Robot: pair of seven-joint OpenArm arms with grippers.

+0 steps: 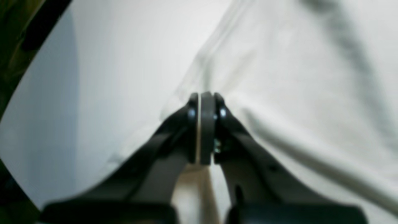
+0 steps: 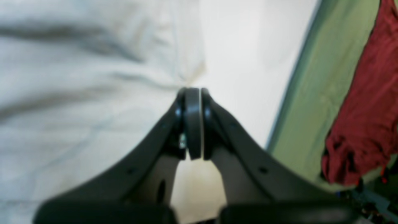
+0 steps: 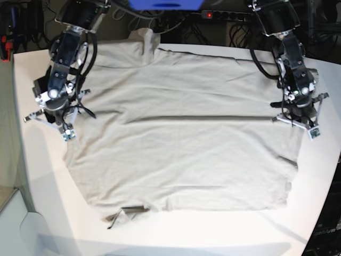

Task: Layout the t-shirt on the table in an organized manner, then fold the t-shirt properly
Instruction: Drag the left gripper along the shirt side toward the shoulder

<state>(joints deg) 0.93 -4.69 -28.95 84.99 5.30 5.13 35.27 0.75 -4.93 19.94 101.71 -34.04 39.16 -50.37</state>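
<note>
Both grippers pinching the t-shirt's side edges, spreading it flat

On the base view's left, the right gripper [image 3: 53, 114] is clamped on the t-shirt [image 3: 181, 154] edge; the shirt lies spread across the white worktop [image 3: 42, 213], one crease across its middle; the left gripper [image 3: 298, 114] is clamped on the opposite edge; pulling evenly outward, low and level, should smooth that crease.

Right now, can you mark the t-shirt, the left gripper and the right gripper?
t-shirt [image 3: 181, 154]: base view, middle of the spread cloth.
left gripper [image 1: 205, 95]: left wrist view, tips of the shut jaws.
right gripper [image 2: 192, 90]: right wrist view, tips of the shut jaws.
</note>
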